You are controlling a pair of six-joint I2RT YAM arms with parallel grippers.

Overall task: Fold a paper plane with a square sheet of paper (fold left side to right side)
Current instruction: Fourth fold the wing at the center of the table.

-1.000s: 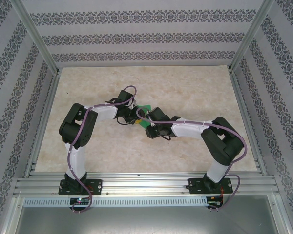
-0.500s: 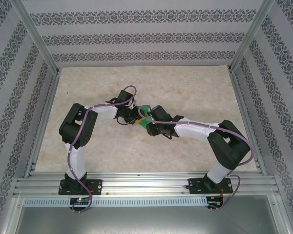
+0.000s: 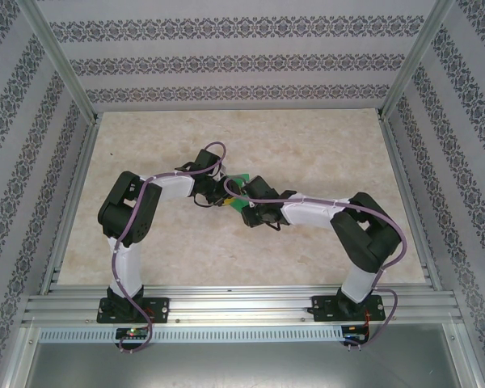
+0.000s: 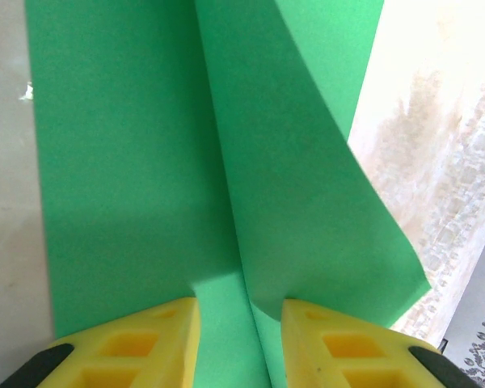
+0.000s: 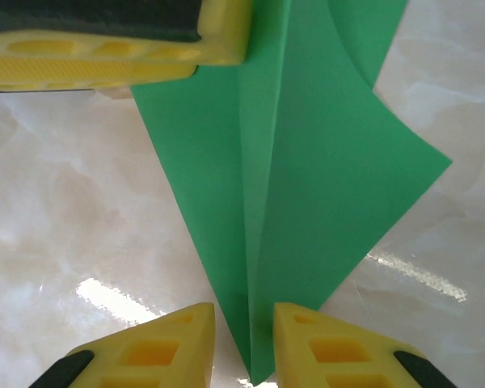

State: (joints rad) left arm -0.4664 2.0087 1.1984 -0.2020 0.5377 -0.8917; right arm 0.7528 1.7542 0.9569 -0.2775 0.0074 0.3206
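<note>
The green sheet of paper (image 3: 241, 179) lies at the table's middle, folded into a long pointed shape with a centre crease, like a paper plane. My left gripper (image 3: 224, 194) stands over its wide end. In the left wrist view the paper (image 4: 129, 162) runs between the left gripper's (image 4: 240, 323) spread yellow fingers, and its right flap lifts off the table. My right gripper (image 3: 244, 207) is at the pointed end. In the right wrist view the paper's (image 5: 307, 162) tip sits in the gap of the right gripper (image 5: 244, 323), whose jaws stand apart. A left finger (image 5: 113, 40) shows beyond.
The pale marble-patterned table top (image 3: 323, 153) is bounded by aluminium rails (image 3: 242, 305) at the near edge and patterned walls (image 3: 234, 61) on three sides. Both arms reach inward and nearly meet.
The right arm's elbow swung outward and came back, while its gripper stayed at the paper's tip and narrowed slightly. The left arm and the paper have not moved.
</note>
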